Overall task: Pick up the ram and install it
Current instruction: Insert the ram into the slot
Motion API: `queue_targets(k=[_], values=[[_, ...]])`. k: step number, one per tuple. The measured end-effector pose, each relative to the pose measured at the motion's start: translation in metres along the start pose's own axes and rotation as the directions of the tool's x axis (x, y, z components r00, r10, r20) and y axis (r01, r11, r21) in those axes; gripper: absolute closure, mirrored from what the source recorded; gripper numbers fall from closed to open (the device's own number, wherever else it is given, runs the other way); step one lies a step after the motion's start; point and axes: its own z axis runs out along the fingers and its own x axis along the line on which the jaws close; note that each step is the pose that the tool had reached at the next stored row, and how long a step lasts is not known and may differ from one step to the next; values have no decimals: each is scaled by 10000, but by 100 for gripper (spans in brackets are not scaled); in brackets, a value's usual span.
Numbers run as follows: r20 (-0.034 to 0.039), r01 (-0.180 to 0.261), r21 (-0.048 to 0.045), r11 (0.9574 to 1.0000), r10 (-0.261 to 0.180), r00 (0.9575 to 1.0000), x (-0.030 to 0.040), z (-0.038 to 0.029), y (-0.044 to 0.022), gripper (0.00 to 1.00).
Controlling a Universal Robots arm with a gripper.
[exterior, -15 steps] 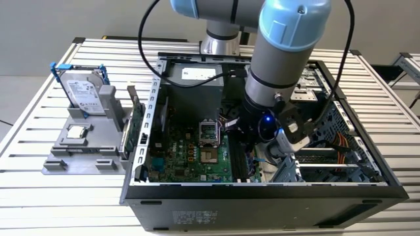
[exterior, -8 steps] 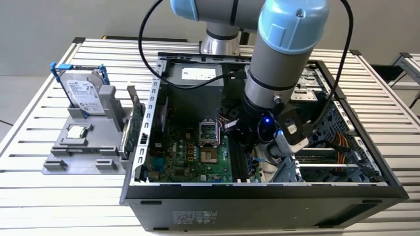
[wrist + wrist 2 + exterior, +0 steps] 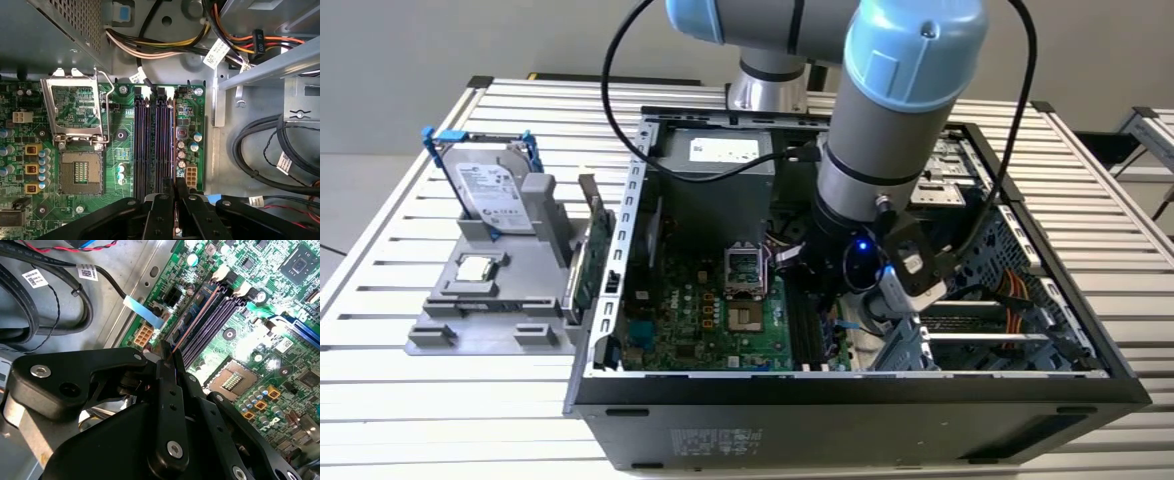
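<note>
Slatted metal bench (image 3: 400, 250), open PC case (image 3: 854, 385); ram (image 3: 197, 320) edge-on between my pincer (image 3: 167, 360) fingers, clamped, over motherboard slots (image 3: 152, 145); arm reaches steeply down into case

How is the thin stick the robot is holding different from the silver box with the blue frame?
The ram is a thin strip, seen edge-on. The hard drive is a much wider silver slab with a blue frame. The ram is pinched in the gripper, lined up with the memory slots inside the computer case. The hard drive stands in a grey holder outside the case. Both stand on edge, not flat.
</note>
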Motion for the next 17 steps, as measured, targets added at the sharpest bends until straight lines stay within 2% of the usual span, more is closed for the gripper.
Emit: queue_targets(k=[17], values=[[-1,49,1,10000,-49,10000,12,27,-1,100]])
